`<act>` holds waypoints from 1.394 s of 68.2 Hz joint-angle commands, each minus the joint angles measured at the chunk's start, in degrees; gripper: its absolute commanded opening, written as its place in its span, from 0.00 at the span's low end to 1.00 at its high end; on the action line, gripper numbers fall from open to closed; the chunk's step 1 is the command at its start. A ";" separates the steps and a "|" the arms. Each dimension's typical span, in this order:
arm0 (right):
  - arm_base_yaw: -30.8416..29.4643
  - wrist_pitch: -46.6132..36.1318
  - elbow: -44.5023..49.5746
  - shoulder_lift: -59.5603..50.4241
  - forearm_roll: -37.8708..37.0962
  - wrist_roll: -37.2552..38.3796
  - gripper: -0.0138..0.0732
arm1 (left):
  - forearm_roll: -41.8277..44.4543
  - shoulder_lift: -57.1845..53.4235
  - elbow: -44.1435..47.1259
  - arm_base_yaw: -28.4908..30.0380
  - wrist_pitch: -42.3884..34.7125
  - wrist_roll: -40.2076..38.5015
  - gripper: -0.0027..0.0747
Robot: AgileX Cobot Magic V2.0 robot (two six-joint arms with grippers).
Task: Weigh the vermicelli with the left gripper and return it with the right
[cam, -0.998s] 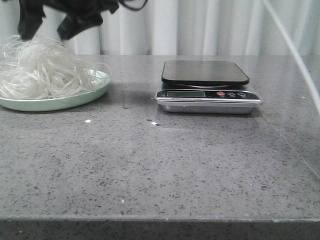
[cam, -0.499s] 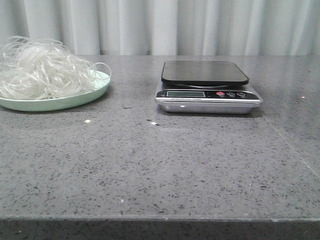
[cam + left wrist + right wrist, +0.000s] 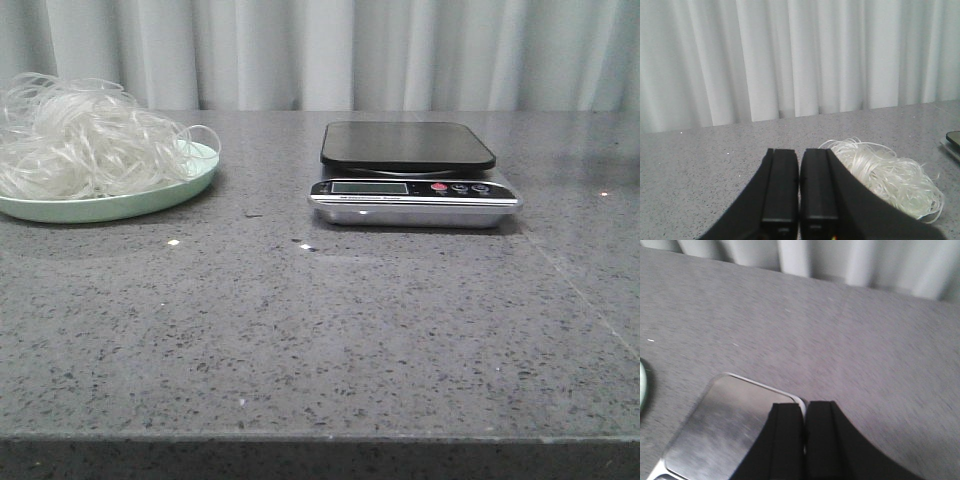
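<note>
- The vermicelli point(image 3: 85, 135) is seen heaped in loose, glassy white loops on a pale green plate point(image 3: 110, 205) at the far left of the grey speckled table point(image 3: 320, 330), in the front view.
- A few strands are seen curling out over the plate's right rim.
- A kitchen scale point(image 3: 412, 190) is set to the right of the plate and well apart from it, its black platform point(image 3: 408, 146) bare and its display strip turned toward the near edge of the table.
- A red button and two darker ones can be made out beside the display; no reading can be made out on it.
- Pale pleated curtains point(image 3: 350, 50) are hung behind the far edge of the table.
- The dark fingertips of a gripper are caught at the right edge of the front view.
- In the left wrist view, the left gripper point(image 3: 799, 185) is shown with its two black fingers drawn together, only a thin slit left between them and nothing held; the vermicelli point(image 3: 885, 175) is seen on the table just beside and beyond the fingers.
- In the right wrist view, which is somewhat blurred, the right gripper point(image 3: 805, 440) is likewise shown pressed nearly closed and empty, poised above a corner of the scale's platform point(image 3: 725, 425); whether it touches the platform cannot be told.
</note>
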 commanded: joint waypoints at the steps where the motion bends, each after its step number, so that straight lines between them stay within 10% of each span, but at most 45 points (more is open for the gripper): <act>1: -2.47 -8.28 8.60 -7.82 0.63 -0.48 0.33 | -0.19 0.51 -1.58 0.02 -4.65 -0.43 0.21; 42: -3.73 -34.12 55.76 -48.48 -8.03 -0.48 0.33 | -0.19 0.51 -1.58 0.02 -4.65 -0.43 0.21; 68: -3.73 -33.08 63.22 -73.30 -8.45 -0.48 0.33 | -0.19 0.51 -1.58 0.02 -4.65 -0.43 0.21; 95: -3.73 -33.11 63.22 -75.35 -8.45 -0.48 0.33 | -0.19 0.51 -1.58 0.02 -4.65 -0.43 0.21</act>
